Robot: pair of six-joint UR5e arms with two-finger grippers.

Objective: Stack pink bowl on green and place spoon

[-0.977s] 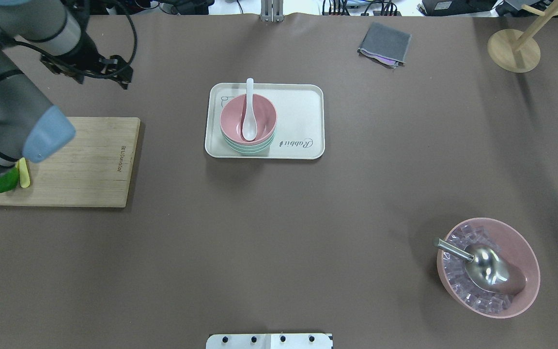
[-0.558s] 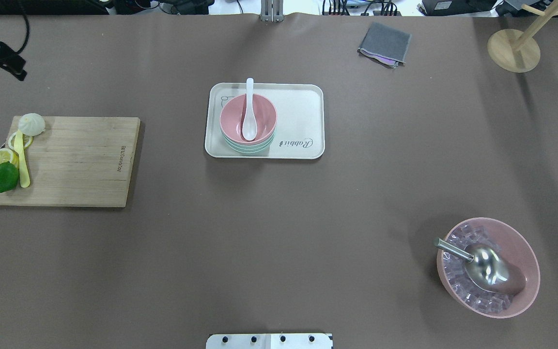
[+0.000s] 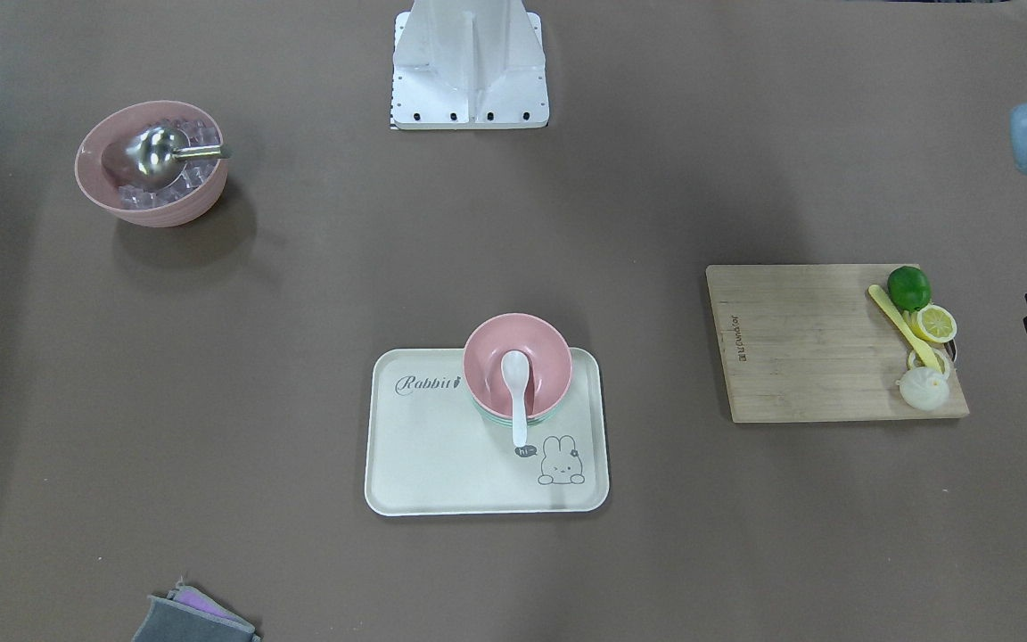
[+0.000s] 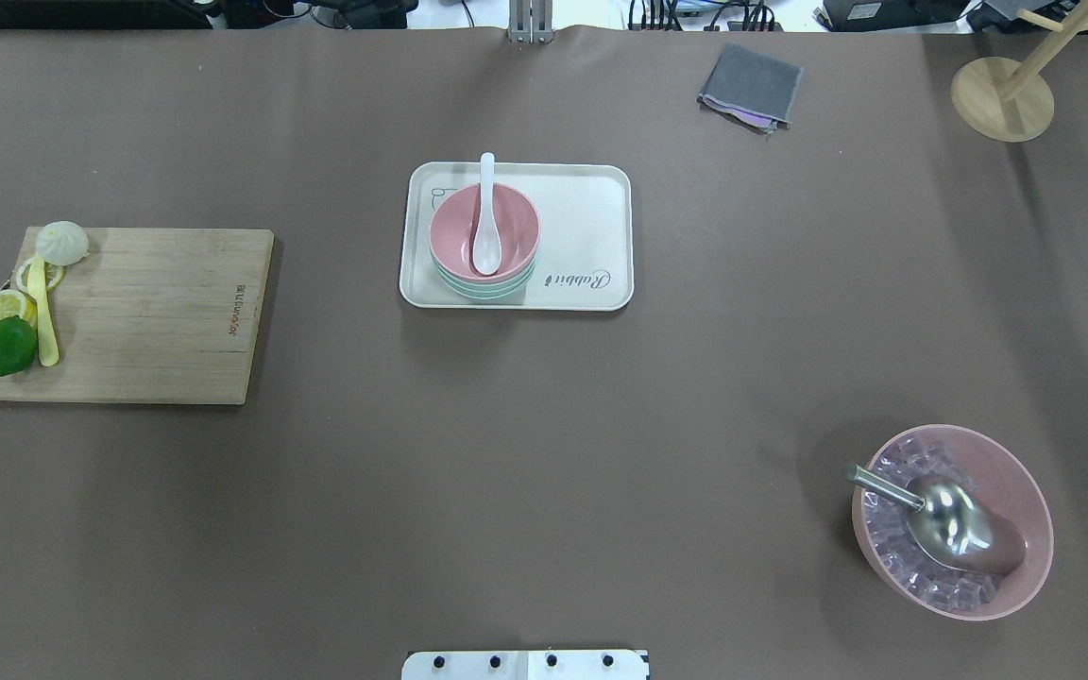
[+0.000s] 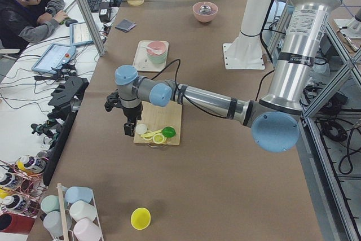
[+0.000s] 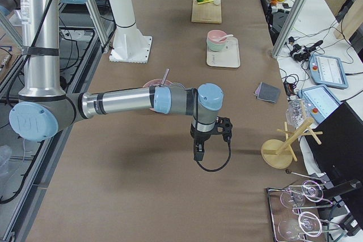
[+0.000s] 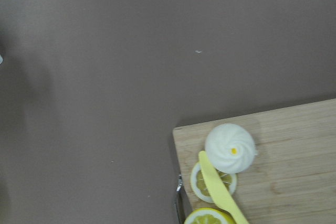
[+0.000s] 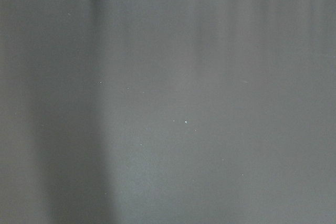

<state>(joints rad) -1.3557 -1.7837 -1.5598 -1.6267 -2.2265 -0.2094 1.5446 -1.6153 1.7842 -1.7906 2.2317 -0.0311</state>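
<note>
The pink bowl (image 4: 511,219) sits nested on top of the green bowl (image 4: 487,289) at the left part of the cream tray (image 4: 586,217). The white spoon (image 4: 485,231) lies in the pink bowl, its handle over the far rim. The stack also shows in the front view: pink bowl (image 3: 551,366), spoon (image 3: 514,382). My left gripper (image 5: 129,128) hangs just off the cutting board's far corner, well away from the tray. My right gripper (image 6: 199,152) hangs over bare table, also far from the tray. I cannot tell whether either is open or shut.
A wooden cutting board (image 4: 147,316) at the left carries a lime (image 4: 8,346), lemon slices, a yellow knife and a white bun. A large pink bowl (image 4: 1021,472) of ice with a metal scoop stands front right. A grey cloth (image 4: 750,85) and a wooden stand (image 4: 1001,97) are at the back.
My left arm has swung out of the overhead view to the left, uncovering the fruit on the cutting board. The bowls and spoon have not moved.
</note>
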